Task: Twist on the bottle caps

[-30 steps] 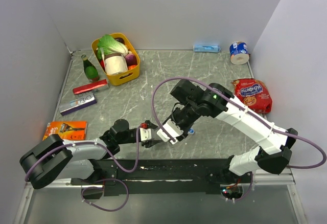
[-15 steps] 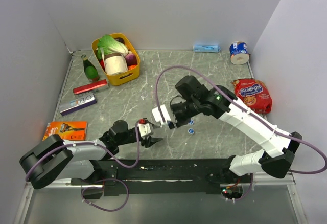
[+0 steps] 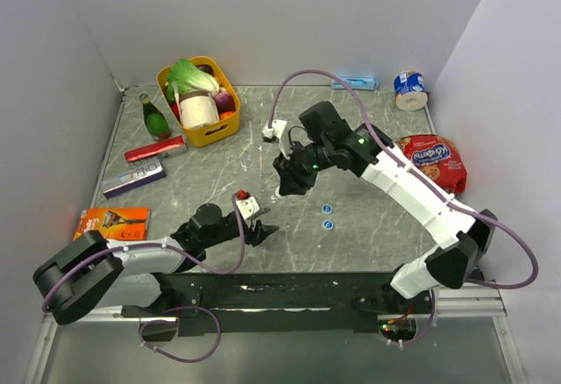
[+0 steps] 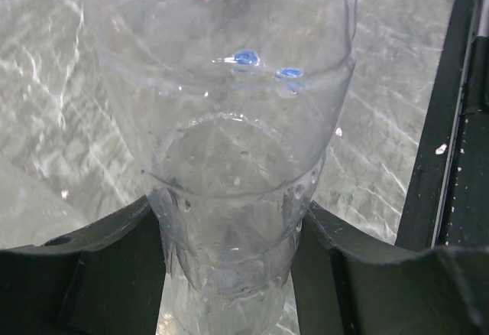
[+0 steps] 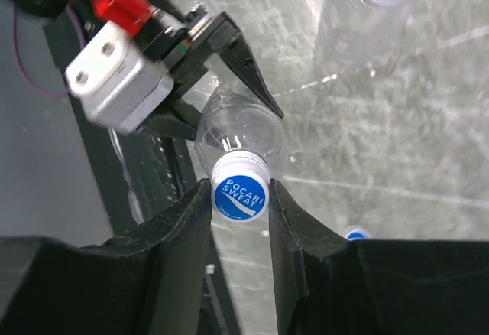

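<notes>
My left gripper [image 3: 260,230] is shut on the base of a clear bottle [image 4: 237,159] and holds it tilted up off the table; the bottle also shows in the right wrist view [image 5: 243,132]. My right gripper [image 5: 239,197] is shut on a blue bottle cap [image 5: 239,190] that sits on this bottle's neck. From above, the right gripper [image 3: 280,189] is just beyond the left one. Two more caps [image 3: 326,209] [image 3: 328,224] lie on the table to the right. A second clear bottle [image 5: 367,6] stands further back; it shows faintly from above [image 3: 249,164].
A yellow basket [image 3: 230,108] of groceries and a green glass bottle [image 3: 155,118] stand at the back left. Flat boxes [image 3: 133,180] and an orange packet [image 3: 112,222] lie on the left. A paper towel roll [image 3: 409,88] and a red snack bag [image 3: 431,160] are on the right.
My right arm has swung back, and its gripper now sits at the bottle's neck. My left gripper has shifted slightly with the bottle.
</notes>
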Motion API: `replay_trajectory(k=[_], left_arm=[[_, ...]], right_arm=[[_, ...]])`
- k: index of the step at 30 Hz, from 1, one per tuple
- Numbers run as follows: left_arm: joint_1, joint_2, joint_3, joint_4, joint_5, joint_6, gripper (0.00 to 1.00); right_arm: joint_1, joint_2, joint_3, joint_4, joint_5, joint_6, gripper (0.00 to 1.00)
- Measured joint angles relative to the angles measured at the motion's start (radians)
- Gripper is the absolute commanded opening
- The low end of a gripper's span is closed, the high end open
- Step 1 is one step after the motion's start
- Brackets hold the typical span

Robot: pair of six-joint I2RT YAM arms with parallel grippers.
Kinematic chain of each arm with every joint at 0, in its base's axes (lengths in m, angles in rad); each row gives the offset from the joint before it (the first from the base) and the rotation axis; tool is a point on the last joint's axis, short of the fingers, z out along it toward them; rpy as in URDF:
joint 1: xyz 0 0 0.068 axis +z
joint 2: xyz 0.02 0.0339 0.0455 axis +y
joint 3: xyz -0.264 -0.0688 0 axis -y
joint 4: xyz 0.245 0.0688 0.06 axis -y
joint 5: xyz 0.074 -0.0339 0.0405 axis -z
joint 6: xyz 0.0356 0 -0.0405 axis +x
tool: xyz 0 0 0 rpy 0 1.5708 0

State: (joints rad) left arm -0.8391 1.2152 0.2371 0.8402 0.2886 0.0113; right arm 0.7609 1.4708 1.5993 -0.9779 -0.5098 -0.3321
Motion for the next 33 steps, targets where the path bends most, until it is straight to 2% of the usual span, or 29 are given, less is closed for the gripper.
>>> replay_trajectory(k=[2,9,11,12,14,15,18,23,26,28,33], left_arm=[[-0.006,0.002,0.008,-0.031,-0.029,-0.022,0.01],[-0.021,0.008,0.045,-0.082,-0.085,-0.075,0.01],[-0.022,0.008,0.047,-0.082,-0.093,-0.08,0.01],[-0.022,0.008,0.047,-0.082,-0.096,-0.083,0.01],[-0.022,0.008,0.047,-0.078,-0.095,-0.084,0.01],[-0.021,0.008,0.047,-0.072,-0.095,-0.084,0.01],[-0.019,0.008,0.048,-0.039,-0.073,-0.074,0.01],[-0.019,0.008,0.046,-0.045,-0.007,-0.034,0.01],[-0.018,0.008,0.045,-0.066,0.043,-0.003,0.01],[-0.016,0.006,0.045,-0.083,0.078,0.022,0.01],[-0.005,0.004,0.045,-0.127,0.144,0.106,0.01]], right_arm=[[-0.005,0.013,0.0,0.003,0.023,0.06,0.25],[-0.004,0.026,0.025,0.011,0.119,0.254,0.26],[-0.005,0.04,0.046,0.002,0.133,0.287,0.32],[-0.005,0.048,0.057,-0.004,0.136,0.294,0.48],[-0.014,0.068,0.089,-0.029,0.134,0.306,0.66],[-0.022,0.079,0.109,-0.047,0.125,0.309,0.79],[-0.052,0.117,0.198,-0.108,0.092,0.268,0.99],[-0.138,0.157,0.417,-0.176,-0.014,0.151,1.0],[-0.164,0.112,0.44,-0.205,-0.107,-0.049,0.98],[-0.108,0.014,0.319,-0.216,-0.119,-0.24,0.97],[0.08,-0.289,-0.116,-0.183,-0.063,-0.615,0.85]])
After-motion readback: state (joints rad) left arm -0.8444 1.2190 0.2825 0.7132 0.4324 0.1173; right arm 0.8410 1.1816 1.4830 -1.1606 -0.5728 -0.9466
